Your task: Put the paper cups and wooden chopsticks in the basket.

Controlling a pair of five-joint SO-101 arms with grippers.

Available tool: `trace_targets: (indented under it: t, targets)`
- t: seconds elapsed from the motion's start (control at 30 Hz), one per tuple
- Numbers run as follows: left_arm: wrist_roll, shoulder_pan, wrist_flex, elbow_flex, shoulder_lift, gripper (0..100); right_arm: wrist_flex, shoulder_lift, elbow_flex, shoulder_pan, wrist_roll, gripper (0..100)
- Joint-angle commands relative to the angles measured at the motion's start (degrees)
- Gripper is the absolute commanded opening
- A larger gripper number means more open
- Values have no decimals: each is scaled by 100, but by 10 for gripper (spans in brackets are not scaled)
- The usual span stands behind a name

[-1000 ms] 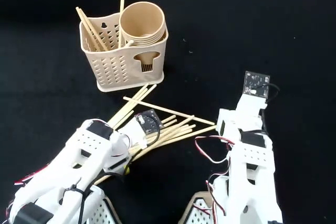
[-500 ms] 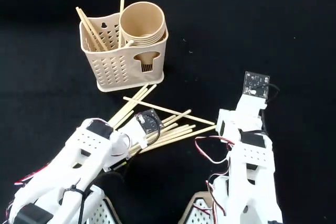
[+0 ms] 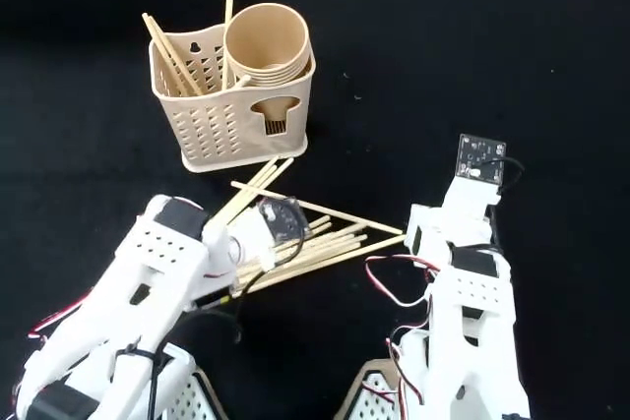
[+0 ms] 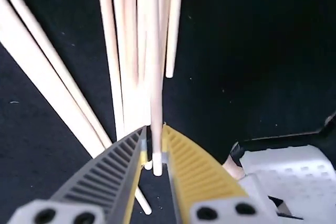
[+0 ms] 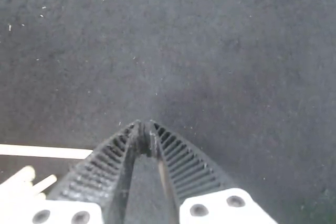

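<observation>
High view: basket [image 3: 231, 120] sits at 11 o'clock on the black cloth [image 3: 512, 56]. The stacked paper cups [image 3: 268, 41] are in its right compartment, and a few standing chopsticks [image 3: 169, 51] are in the left one. The loose chopsticks [image 3: 325, 243] fan across the cloth at 5 o'clock from the basket, between my two arms. My left arm [image 3: 162, 263] comes in from 7 o'clock, wrist over the pile's 9 o'clock end, with the basket at 12 o'clock from it. My right arm [image 3: 468, 272] sits at the pile's 3 o'clock end, stick tips just beside it.

Left wrist view: left claw [image 4: 155, 132] is pinched on a single chopstick [image 4: 156, 77] close to its end. The stick runs straight out from between the jaws. The rest of the bundle lies alongside, touching it. Can't tell if it's off the cloth.

Right wrist view: right claw [image 5: 143, 129] is pressed together, holding nothing, over bare cloth. A few chopstick ends [image 5: 23, 177] lie near it, apart from the jaws.
</observation>
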Motion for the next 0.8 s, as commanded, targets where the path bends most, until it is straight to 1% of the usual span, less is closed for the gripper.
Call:
trace_targets:
  t: [0.0,0.17,0.27,0.33,0.5,0.67,0.77]
  targets:
    - [-290,-136,44,374,-97,50,-123,-84,-13,-70,0,15]
    - [-659,-971,-536,725,-97,52,-123,-84,-13,-79,0,15]
    - [-862,-1200,-615,734,-97,55,-123,-84,-13,-79,0,15]
    - [-888,-1218,-580,725,-97,80,-123,-84,-13,-79,0,15]
    - [-879,-1200,-589,655,-97,199,-132,-84,-13,-79,0,15]
    - [-853,-1191,-607,338,-97,209,-255,-75,4,-79,0,15]
    - [-853,-901,-624,338,-88,209,-264,-75,4,-79,0,15]
